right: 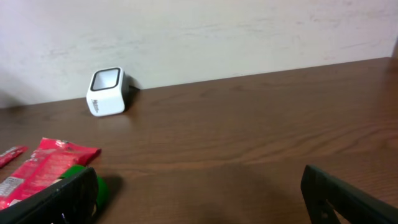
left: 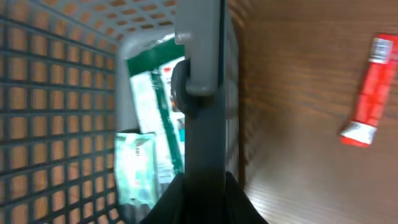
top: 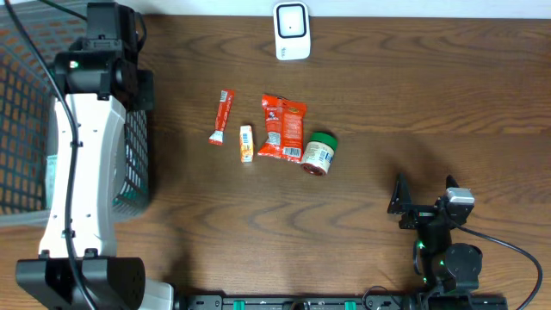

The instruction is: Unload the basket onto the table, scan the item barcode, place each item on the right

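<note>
Four items are laid in a loose row at mid-table, none held: a red stick (top: 223, 117), a small packet (top: 246, 143) just right of it, a red bag (top: 282, 127) and, touching the bag's near right corner, a jar (top: 319, 153) on its side. One scanner (top: 292, 32) stands at the far edge, well apart from them. One basket (top: 21, 112) sits at the left.

The left gripper (left: 199, 37) is held over the basket's right wall with its jaws drawn together. Whether anything thin is pinched between them cannot be told. Green and white packs (left: 134, 168) are seen in the basket below it; their number cannot be made out. The right gripper (top: 425, 194) is parked near the right with its jaws spread wide and nothing between them.

The stick, packet and bag are judged light, soft and crinkly, with film likely to be slippery. Each would best be pinched across its narrow width near the middle, so that it droops little and the printed code is left uncovered. The bag may buckle if squeezed hard.

The jar is judged stiff and somewhat heavier, and liable to roll where it lies. It would best be taken across its body, away from the label.
</note>
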